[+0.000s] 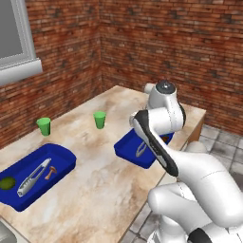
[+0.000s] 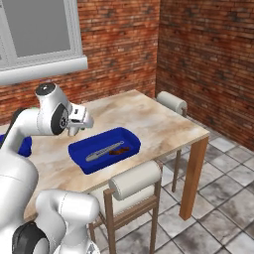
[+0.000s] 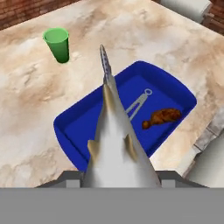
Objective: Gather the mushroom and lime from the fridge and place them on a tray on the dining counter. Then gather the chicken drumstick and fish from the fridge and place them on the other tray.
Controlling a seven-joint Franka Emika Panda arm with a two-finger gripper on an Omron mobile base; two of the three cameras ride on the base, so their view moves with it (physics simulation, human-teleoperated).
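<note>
While poised above the other tray [image 3: 78, 127] — jaws clamped round the fish [image 3: 114, 144], tail pointing ahead. Chicken drumstick [image 3: 162, 117] and tongs [image 3: 139, 101] already lying inside — apart.

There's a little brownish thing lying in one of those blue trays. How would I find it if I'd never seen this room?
Start at the long marbled dining counter. Go to the blue tray at its edge nearest the wooden chair, and look beside the metal tongs. The chicken drumstick is the reddish-brown lump there, the tray's one brown thing.
</note>
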